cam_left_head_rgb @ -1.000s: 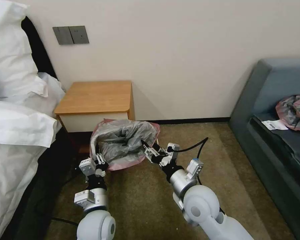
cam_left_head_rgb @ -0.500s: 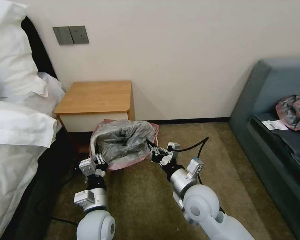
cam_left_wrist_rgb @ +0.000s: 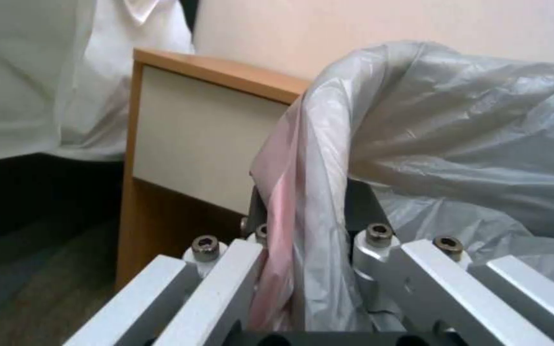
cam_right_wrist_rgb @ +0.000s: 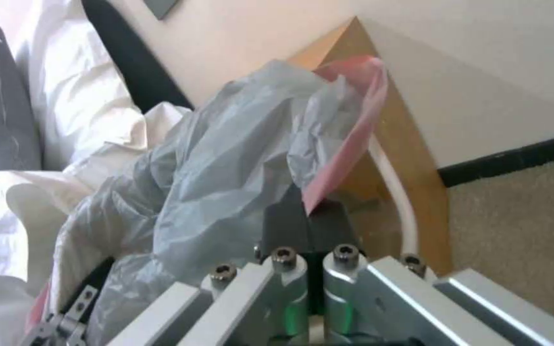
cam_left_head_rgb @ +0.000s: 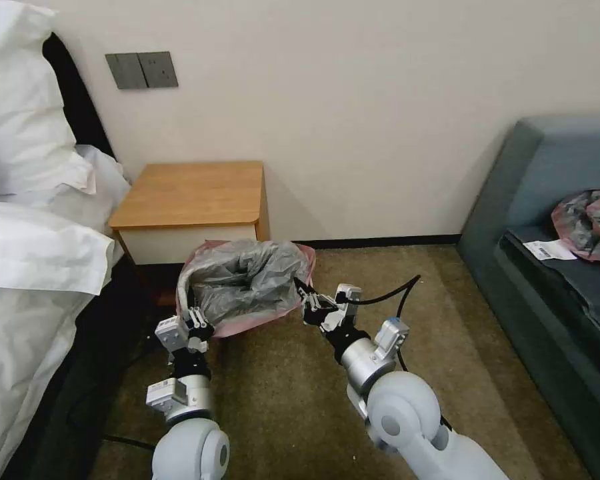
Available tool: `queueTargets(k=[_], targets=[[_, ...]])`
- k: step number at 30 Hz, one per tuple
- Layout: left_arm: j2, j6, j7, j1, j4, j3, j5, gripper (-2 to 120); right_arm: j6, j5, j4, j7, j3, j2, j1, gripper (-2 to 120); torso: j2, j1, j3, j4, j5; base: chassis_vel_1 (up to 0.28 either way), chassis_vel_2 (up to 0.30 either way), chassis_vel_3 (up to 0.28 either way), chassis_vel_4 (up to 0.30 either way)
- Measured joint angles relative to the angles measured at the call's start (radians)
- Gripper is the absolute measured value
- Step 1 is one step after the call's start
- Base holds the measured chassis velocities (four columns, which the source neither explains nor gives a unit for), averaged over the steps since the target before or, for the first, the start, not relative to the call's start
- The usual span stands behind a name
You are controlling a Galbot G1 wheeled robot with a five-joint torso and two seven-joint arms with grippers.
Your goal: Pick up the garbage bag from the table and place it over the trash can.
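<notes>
The garbage bag [cam_left_head_rgb: 247,280], pink outside and grey inside, sits bunched over the trash can on the carpet, just in front of the table [cam_left_head_rgb: 190,193]. Part of the can's beige rim [cam_left_head_rgb: 180,288] shows at the bag's left side and as a pale curved bar [cam_right_wrist_rgb: 396,182]. My left gripper [cam_left_head_rgb: 192,317] is at the bag's near-left corner; a fold of the bag [cam_left_wrist_rgb: 315,192] fills the gap between its pads. My right gripper [cam_left_head_rgb: 301,289] is at the bag's near-right edge. Its fingers [cam_right_wrist_rgb: 307,218] are shut on a pink tip of the bag [cam_right_wrist_rgb: 347,144].
A bed with white linen [cam_left_head_rgb: 33,253] runs along the left, close to my left arm. A grey-blue sofa [cam_left_head_rgb: 547,280] stands at the right, carrying another pink-grey bundle [cam_left_head_rgb: 590,223] with a paper label. Open carpet [cam_left_head_rgb: 407,280] lies between the can and the sofa.
The right gripper, open a second ago, has closed on the bag's near-right edge. The left gripper has edged slightly left with its corner of the bag.
</notes>
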Motion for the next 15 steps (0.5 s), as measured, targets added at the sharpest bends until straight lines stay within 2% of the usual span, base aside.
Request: queueTargets(k=[15], targets=[[0.003,0.053,-0.038,0.0,-0.048,0.0,-0.098,7,0.037,-0.053,0.003,-0.034,0.052,-0.013,-0.05,0,0.0,0.0,0.0,0.0001,0.0,0.0,0.0,0.0,0.0]])
